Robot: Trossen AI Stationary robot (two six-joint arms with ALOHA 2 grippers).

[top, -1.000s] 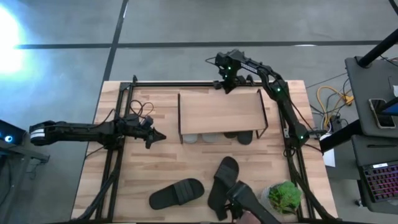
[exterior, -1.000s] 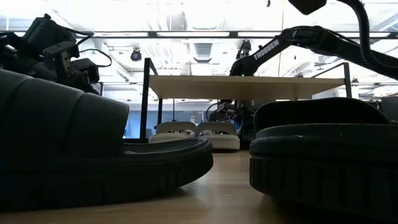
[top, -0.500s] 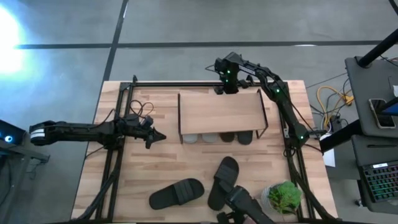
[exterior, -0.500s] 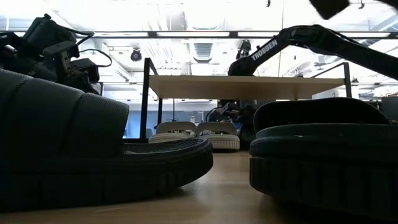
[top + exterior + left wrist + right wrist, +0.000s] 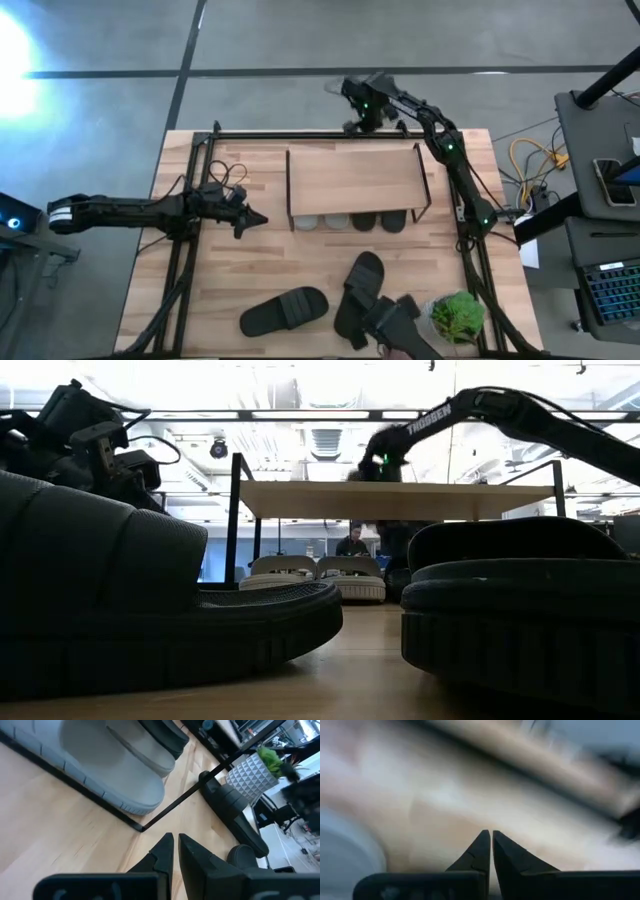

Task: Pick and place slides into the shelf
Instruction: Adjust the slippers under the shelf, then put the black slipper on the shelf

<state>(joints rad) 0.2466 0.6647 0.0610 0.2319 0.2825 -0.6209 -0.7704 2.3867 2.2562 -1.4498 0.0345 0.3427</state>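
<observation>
The shelf is a light wood board on black legs at the table's far middle. Two light grey slides and two black slides lie under it, their ends showing at its near edge. Two more black slides lie flat on the near part of the table and fill the low view's foreground. My left gripper hovers shut, left of the shelf, beside a grey slide. My right gripper is shut, raised beyond the shelf's far edge.
A potted green plant stands at the near right corner. A dark object pokes in over the near edge beside it. Black frame rails run along both table sides. A loose cable lies by the left arm.
My right gripper has risen from just above the shelf's far edge and moved a little toward the table's far edge, drifting slightly left. The dark object at the near edge has shifted a little to the right. The left one of the two black slides under the shelf has moved nearer. The other slides and my left arm have kept still.
</observation>
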